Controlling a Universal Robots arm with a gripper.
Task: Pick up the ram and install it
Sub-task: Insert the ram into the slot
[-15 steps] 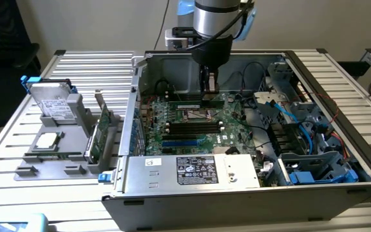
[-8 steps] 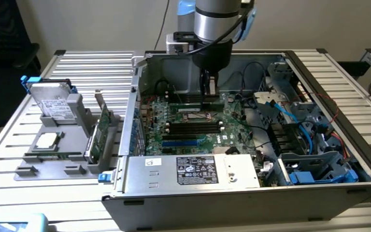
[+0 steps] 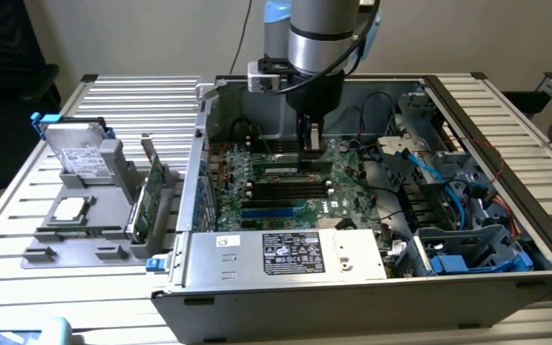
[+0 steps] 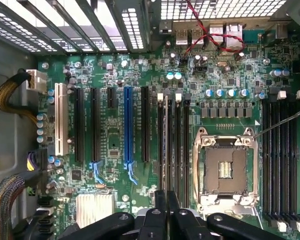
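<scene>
Pick-up done, install not finished as far as I can judge. My claw (image 4: 166, 195) is pressed nearly together, pinching the ram (image 4: 165, 145) edge-on btwn the fingertips. The stick runs in line w/ the memory slots (image 4: 182, 145), just beside the empty CPU socket (image 4: 225, 167). Can't tell if it's seated or just above its slot. Further out, in the exterior view, the claw (image 3: 312, 144) hangs low inside the open case (image 3: 506, 151). The parts tray (image 3: 75, 248) sits on the desk (image 3: 132, 93) at that view's left.
</scene>
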